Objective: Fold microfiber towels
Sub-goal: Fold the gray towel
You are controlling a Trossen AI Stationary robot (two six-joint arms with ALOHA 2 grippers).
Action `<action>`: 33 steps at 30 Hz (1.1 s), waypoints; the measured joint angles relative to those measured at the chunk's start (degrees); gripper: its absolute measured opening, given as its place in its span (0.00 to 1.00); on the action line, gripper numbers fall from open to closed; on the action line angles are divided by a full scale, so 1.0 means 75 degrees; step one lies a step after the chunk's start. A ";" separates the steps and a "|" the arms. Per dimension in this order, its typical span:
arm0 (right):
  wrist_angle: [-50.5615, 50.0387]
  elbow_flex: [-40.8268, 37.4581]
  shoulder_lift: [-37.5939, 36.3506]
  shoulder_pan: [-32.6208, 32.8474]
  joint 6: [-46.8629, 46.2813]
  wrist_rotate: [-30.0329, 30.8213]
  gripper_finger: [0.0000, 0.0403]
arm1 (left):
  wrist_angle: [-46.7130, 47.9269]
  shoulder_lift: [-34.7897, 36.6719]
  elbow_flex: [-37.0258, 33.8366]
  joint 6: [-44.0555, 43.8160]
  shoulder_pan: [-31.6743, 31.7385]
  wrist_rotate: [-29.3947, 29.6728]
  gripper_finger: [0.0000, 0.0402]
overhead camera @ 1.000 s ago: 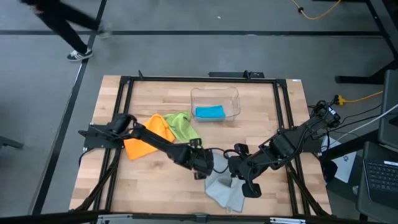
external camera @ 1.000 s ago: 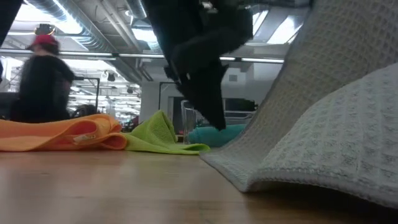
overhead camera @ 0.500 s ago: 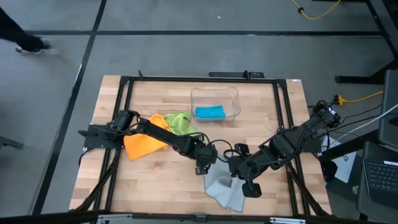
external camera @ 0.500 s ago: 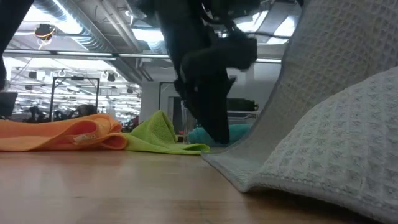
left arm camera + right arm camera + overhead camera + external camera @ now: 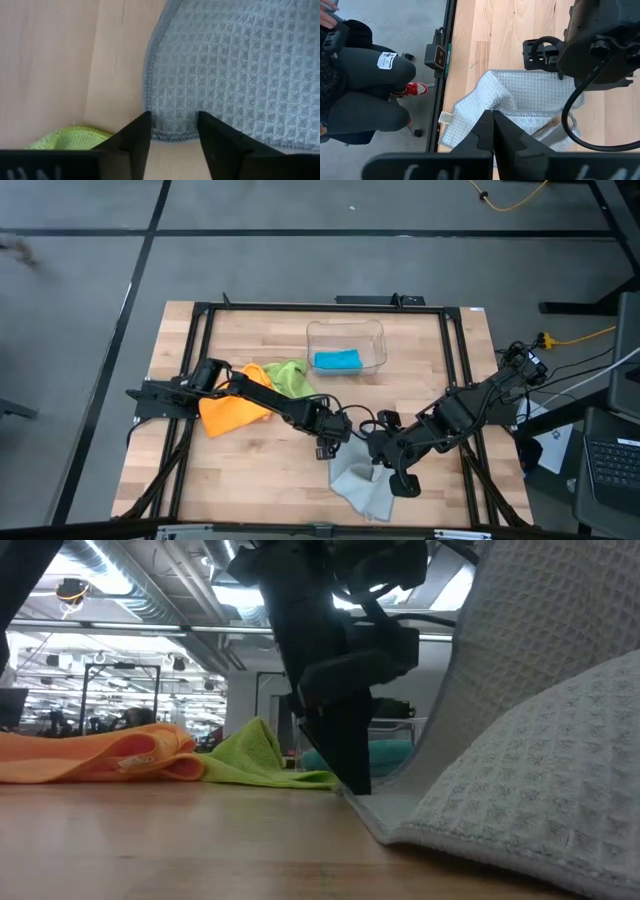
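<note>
Pale grey-blue towel (image 5: 358, 482) lies rumpled at the table's front edge, centre-right, part of it lifted off the wood. Right gripper (image 5: 385, 463) sits over its upper part, fingers together w/ a pinch of cloth between them; in the right wrist view the fabric (image 5: 485, 110) rises up to the closed tips. Left gripper (image 5: 328, 448) is at the towel's back-left corner, fingers apart, straddling the hem; in the left wrist view the hem (image 5: 172, 134) runs across the gap btwn the two fingers (image 5: 135, 137), not clamped. In the low view the same gripper (image 5: 345, 755) stands tip-down on the wood right at the towel's edge (image 5: 380, 815).

Behind & to the left: lime green towel (image 5: 290, 378) and orange towel (image 5: 235, 402), bunched, touching each other, left arm lying over them. Just apart from the grey one. Teal blue towel (image 5: 336, 360) sits folded inside the clear bin (image 5: 372, 332) near the table's back, centre.

A seated person's legs (image 5: 365, 95) show in the right wrist view, beyond the table edge (image 5: 440, 100).
</note>
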State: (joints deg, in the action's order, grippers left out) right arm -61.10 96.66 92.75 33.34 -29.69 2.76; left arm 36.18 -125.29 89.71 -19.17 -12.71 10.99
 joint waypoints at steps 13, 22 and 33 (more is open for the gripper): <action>-0.0013 0.0000 0.0000 0.0000 -0.0020 0.0000 0.00 | 0.0129 -0.0009 -0.0017 -0.0403 0.0014 -0.0200 0.01; -0.0138 0.0000 -0.0003 0.0000 -0.0032 0.0000 0.00 | 0.0596 0.0256 -0.0067 -0.0440 -0.0199 0.0191 0.00; -0.0578 -0.0003 -0.0006 0.0000 -0.0035 0.0144 0.00 | 0.3210 0.1816 -0.0072 -0.1896 -0.0976 0.1594 0.00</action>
State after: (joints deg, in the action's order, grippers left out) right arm -65.44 96.64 92.71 33.34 -29.95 3.85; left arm 60.26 -111.68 89.17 -33.39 -20.03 22.95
